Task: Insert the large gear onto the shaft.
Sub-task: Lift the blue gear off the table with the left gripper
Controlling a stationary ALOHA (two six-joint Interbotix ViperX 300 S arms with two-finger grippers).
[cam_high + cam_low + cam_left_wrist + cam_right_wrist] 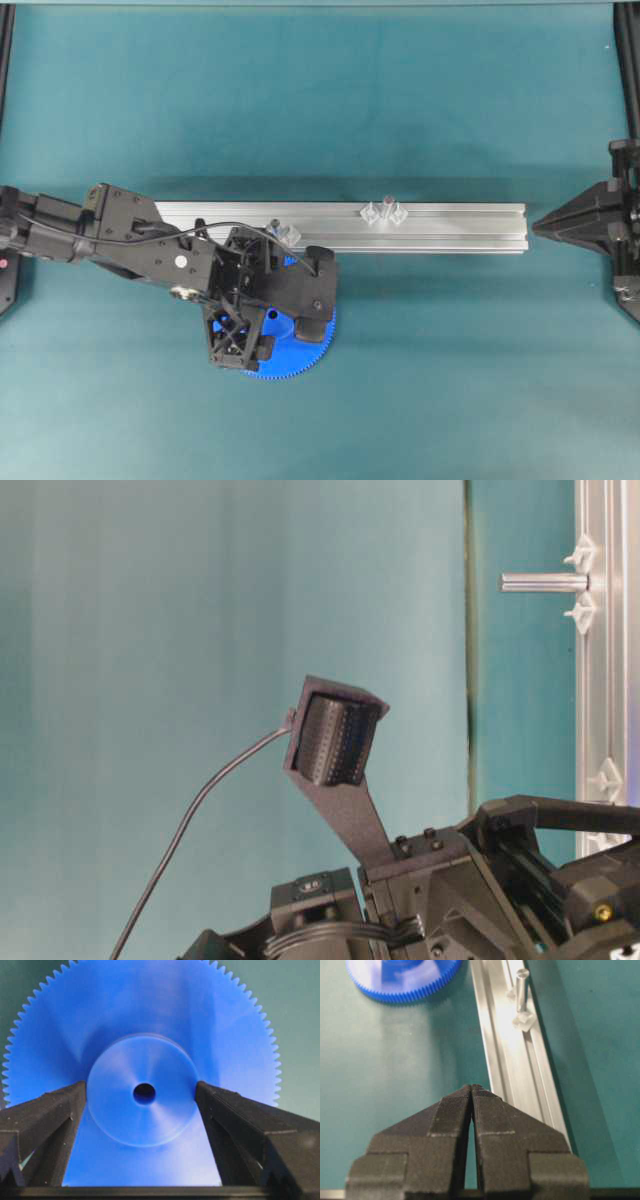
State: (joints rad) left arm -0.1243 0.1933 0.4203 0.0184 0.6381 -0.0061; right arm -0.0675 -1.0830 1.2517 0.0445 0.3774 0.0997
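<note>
The large gear (292,362) lies flat on the teal table, just in front of the rail, mostly hidden under my left gripper (285,318). In the left wrist view the large gear (150,1015) fills the frame. My left gripper (141,1087) is open, its fingertips (75,1095) straddling the raised hub close to its sides. The shaft (387,204) stands upright on a clear mount on the rail, well right of the gear; it also shows as the shaft (521,985) and the shaft (545,582). My right gripper (540,227) is shut and empty at the rail's right end, also seen as the right gripper (471,1088).
The long aluminium rail (450,228) lies across the middle of the table. A second clear mount (285,232) sits on it beside my left arm, partly covered. Black frame posts (628,70) stand at the table's sides.
</note>
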